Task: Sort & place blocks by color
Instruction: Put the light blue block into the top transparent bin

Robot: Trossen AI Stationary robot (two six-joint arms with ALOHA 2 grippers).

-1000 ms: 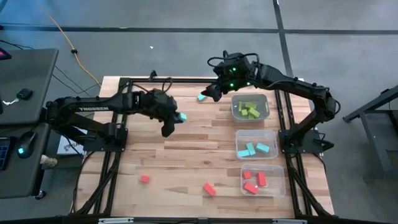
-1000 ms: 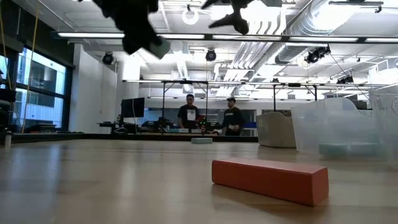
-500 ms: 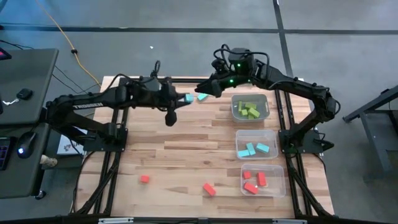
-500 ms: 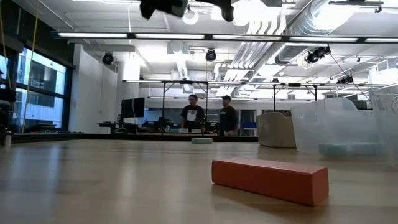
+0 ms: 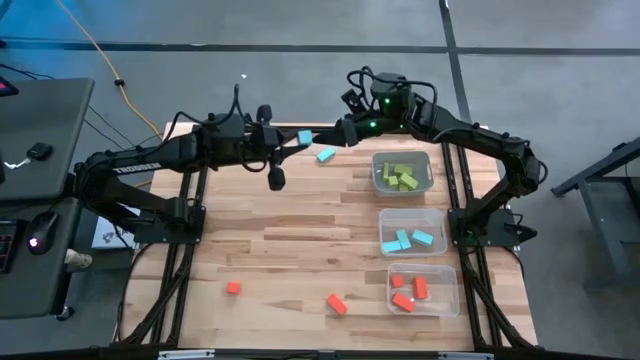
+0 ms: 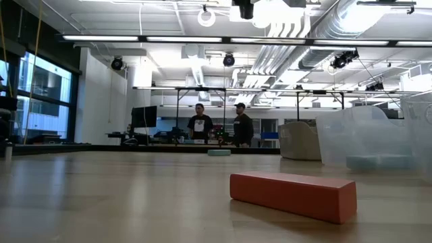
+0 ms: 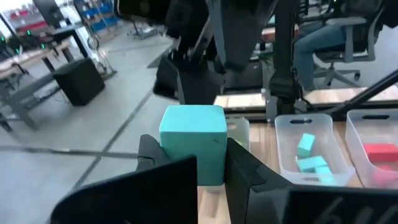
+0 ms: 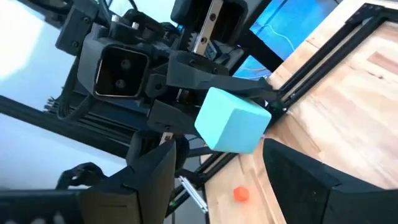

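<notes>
From above, we are seeing the left gripper [image 5: 297,139] clamped on a light blue cube [image 5: 304,137] at the table's far edge, with the right gripper [image 5: 332,138] spread wide just beside it. Another blue block [image 5: 325,155] is lying near, left of the green bin [image 5: 402,172].

Down low, a matte red-orange bar [image 6: 293,194] is resting flat.

In the left wrist view, the cube looks light, rigid and square-edged: flat opposite faces are suiting a pinch.

In the right wrist view, open fingers [image 8: 149,177] are flanking it.

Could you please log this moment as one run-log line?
left gripper: shut on light blue cube, raised | right gripper: open, facing it | phase: handover
</notes>
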